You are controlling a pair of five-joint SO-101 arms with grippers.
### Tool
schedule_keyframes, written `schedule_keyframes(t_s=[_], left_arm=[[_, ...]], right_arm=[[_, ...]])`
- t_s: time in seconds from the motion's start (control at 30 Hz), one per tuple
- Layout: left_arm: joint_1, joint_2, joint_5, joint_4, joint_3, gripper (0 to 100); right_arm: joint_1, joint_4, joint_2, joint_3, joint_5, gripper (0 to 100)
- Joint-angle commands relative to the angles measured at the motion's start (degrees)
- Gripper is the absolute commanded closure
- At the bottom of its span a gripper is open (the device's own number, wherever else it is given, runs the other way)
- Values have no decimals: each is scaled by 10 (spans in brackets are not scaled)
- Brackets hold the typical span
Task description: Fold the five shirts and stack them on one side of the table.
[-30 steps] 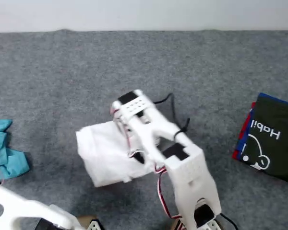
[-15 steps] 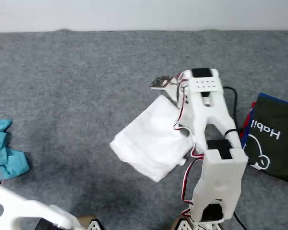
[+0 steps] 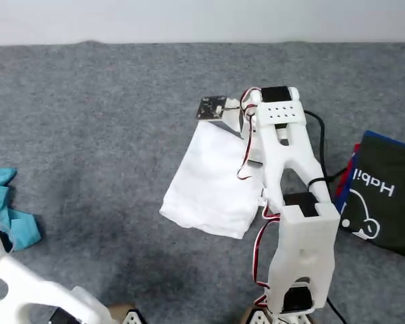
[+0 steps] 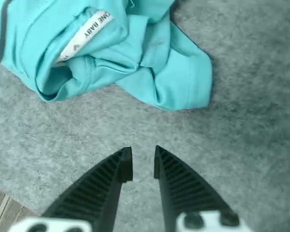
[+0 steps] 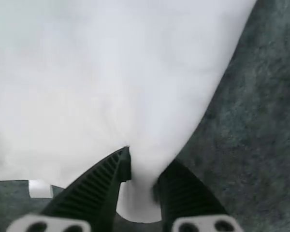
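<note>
Dragged rightward just now, the white shirt (image 3: 212,182) sits clamped in our right hand (image 5: 142,166), soon to be let go, we judge, left of the three-o'clock shirt stack (image 3: 385,196).

A white shirt (image 3: 212,182) lies folded as a skewed rectangle. Well to its left sits a crumpled teal shirt (image 3: 7,216); to its right, a folded dark shirt (image 3: 385,196) tops red and blue shirts (image 3: 342,189).

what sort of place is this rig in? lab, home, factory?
Probably a lab or hobby bench for cloth-handling trials, not a factory: grey felt-like table cover, a white servo arm with exposed wiring, and small shirts laid out: white shirt, teal shirt, folded stack.
</note>
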State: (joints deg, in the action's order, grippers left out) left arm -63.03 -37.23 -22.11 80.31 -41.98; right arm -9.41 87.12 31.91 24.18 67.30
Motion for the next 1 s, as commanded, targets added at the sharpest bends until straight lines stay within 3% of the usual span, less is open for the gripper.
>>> schedule_keyframes(t_s=[0.0,0.1,0.23,0.4,0.57,0.7,0.97], left_arm=[[3,-14,0,10,18,917],[3,-14,1,10,18,917],[3,-14,1,10,18,917],[1,-14,1,18,18,917],[1,-14,1,18,18,923],[4,-14,-1,18,18,989],[1,-14,-2,18,18,994]], right_arm=[[3,7,-60,48,-95,812],[2,8,-87,51,-189,754],[-5,11,-116,53,-309,753],[-32,122,-146,53,-444,781],[-51,159,-166,33,-476,983],[-64,159,-195,-38,-509,987],[-105,143,-251,-221,-588,989]])
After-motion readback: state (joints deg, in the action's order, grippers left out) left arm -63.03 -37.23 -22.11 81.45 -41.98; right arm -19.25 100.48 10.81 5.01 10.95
